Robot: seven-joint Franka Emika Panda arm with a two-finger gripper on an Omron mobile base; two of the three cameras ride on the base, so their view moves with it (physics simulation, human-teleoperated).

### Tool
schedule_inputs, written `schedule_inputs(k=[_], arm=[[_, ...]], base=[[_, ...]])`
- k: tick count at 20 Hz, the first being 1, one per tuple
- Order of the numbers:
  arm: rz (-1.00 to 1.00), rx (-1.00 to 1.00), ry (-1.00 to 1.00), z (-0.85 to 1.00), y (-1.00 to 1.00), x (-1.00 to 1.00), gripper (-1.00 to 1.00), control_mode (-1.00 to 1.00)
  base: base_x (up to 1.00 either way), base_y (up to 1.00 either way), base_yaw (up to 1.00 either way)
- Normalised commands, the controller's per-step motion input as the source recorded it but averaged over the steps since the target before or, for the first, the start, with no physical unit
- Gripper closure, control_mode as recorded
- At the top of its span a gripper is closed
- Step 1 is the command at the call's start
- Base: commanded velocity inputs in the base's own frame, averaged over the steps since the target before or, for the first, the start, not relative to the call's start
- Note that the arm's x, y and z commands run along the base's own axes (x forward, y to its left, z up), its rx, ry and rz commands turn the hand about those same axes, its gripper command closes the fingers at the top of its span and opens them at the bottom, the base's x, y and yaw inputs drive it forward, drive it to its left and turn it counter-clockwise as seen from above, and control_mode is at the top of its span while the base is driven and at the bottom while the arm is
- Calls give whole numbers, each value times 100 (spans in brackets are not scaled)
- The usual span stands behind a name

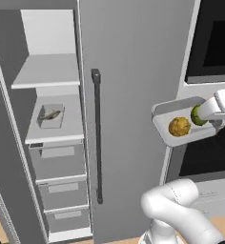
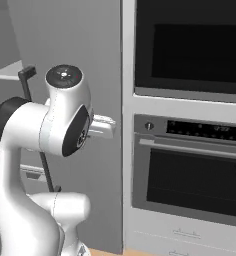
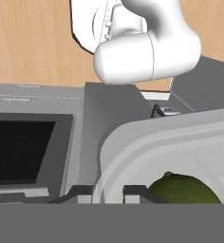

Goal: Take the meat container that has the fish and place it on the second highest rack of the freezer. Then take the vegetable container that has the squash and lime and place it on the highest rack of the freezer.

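The tool [image 1: 214,119] is closed on the right-hand rim of the vegetable container [image 1: 164,127], held level in front of the shut fridge door with the squash [image 1: 179,126] and lime [image 1: 197,116] inside. The top freezer shelf [image 1: 43,76] lies well to the tool's left and higher, inside the open compartment. The tray's long axis runs left to right, its free end pointing toward the freezer. Between them stands the door handle [image 1: 97,133]. One shelf below the top one sits the meat container [image 1: 50,116] with the fish [image 1: 51,114]. The oven [image 2: 195,165] is on the right.
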Motion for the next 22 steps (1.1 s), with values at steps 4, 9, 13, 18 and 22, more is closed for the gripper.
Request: schedule_inputs(k=[4,9,13,18,22], arm=[[0,0,0,0,0,0,100,100],[0,0,0,0,0,0,100,100],[0,0,0,0,0,0,100,100],[0,0,0,-1,0,0,100,-100],[-14,1,1,2,39,44,100,-100]], base=[[-1,100,0],[-6,75,0],[-3,43,0],[0,0,0],[0,0,0]])
